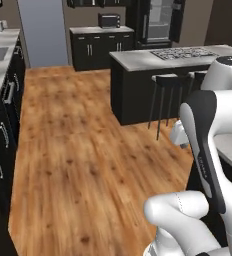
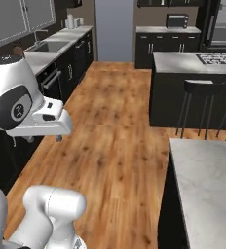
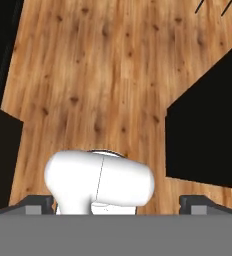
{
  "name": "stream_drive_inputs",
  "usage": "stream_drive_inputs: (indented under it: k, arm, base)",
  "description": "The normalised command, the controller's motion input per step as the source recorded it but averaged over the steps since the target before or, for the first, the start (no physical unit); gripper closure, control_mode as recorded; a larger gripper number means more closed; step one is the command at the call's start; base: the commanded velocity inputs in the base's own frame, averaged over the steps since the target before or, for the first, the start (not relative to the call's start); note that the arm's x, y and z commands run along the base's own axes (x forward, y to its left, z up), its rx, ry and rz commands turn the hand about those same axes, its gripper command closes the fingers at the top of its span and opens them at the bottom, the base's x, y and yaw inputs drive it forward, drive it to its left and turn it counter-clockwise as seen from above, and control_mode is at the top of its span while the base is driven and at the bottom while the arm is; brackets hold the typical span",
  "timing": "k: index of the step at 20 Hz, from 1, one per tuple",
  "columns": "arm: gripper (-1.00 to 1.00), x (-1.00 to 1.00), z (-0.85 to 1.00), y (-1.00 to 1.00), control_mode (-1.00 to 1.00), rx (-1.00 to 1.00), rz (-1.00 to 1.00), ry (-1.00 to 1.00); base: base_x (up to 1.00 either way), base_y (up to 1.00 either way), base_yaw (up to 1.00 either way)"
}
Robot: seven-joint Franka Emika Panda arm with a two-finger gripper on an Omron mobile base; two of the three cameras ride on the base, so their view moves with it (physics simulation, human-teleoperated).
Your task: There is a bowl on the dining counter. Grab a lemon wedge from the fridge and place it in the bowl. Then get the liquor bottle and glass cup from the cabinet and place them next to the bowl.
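Hanging over bare wooden floor [image 3: 103, 75], the end effector [image 3: 117, 204] has its 2 finger tips [image 3: 38, 204] spread as wide as they go, at the far corners of the hand view, with nothing between them. In the right base view the hand [image 2: 49, 116] sits folded close to the arm, pointing down, and the base stands in the aisle between the black low cabinets [image 2: 61, 73] and the dining bench [image 2: 207, 185], whose marble top shows at the lower right with its visible part bare; the bowl cannot be seen on that part. The fridge [image 1: 158, 22] stands at the far end of the room, well apart from the robot, behind the island with the stove burners [image 1: 183, 52]; the pale shelved inside appears to show, so its door may already stand open, though that is too small to be sure of. The lemon wedge, if it is in there, is too small to make out. The step in hand looks like the drive toward the fridge, with no part of the task yet done. To do it well, the base should steer around the island and its stools, keep the arm tucked as it is, and stop square to the fridge. Counted: 1 fridge, 2 stools [image 1: 164, 80] by the island in the left base view, 1 microwave [image 1: 109, 20] on the far bench.
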Motion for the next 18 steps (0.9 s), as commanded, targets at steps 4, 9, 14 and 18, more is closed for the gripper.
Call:
stream_drive_inputs:
  k: [4,9,14,18]
  arm:
    - [-1.00,0.00,0.00,0.00,1.00,0.00,0.00,0.00]
    - [-1.00,0.00,0.00,0.00,1.00,0.00,0.00,0.00]
    - [-1.00,0.00,0.00,0.00,1.00,0.00,0.00,0.00]
    - [-1.00,0.00,0.00,0.00,1.00,0.00,0.00,0.00]
  base:
    - [1.00,0.48,-0.11]
    - [1.00,0.49,-0.10]
    - [1.00,0.49,-0.09]
    - [1.00,0.47,-0.08]
